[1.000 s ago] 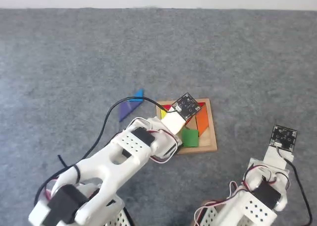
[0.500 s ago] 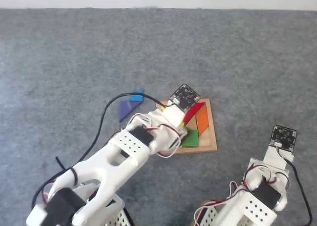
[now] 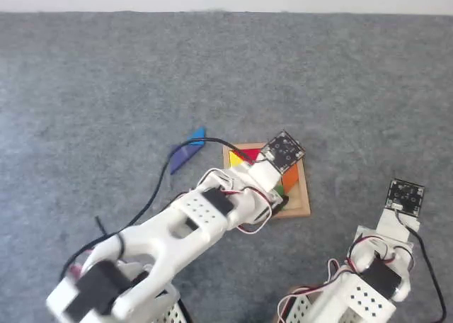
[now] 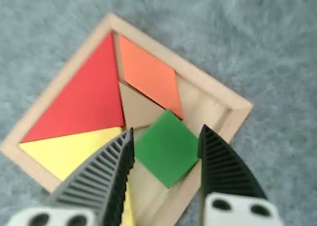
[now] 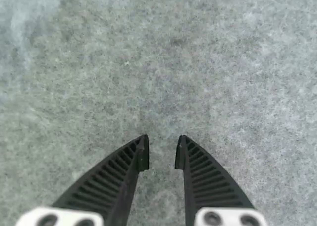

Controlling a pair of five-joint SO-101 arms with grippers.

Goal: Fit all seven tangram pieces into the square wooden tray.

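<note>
The square wooden tray lies on the grey table, a little toward its right edge and nearer the near edge than the far one. Its walls run almost square to the table's edges. The left arm stretches from the near left corner over the tray and covers most of it from above.

Five pieces lie in the tray. A red triangle and a yellow triangle fill one side, meeting along a shared edge. An orange parallelogram lies against a wall with its long axis along that wall. A green square sits at the orange piece's end, close to the next wall. A small wood-brown triangle lies between red, orange and green.

The left gripper hangs over the tray with its jaws spread wide, one on each side of the green square. Whether they touch it cannot be told.

Left of the tray, a purple piece lies on the table, its long axis slanting from near left to far right. A blue piece lies just beside its far end.

The right arm stands at the near right corner. The right gripper hangs over bare table, jaws parted by a narrow gap, holding nothing.
</note>
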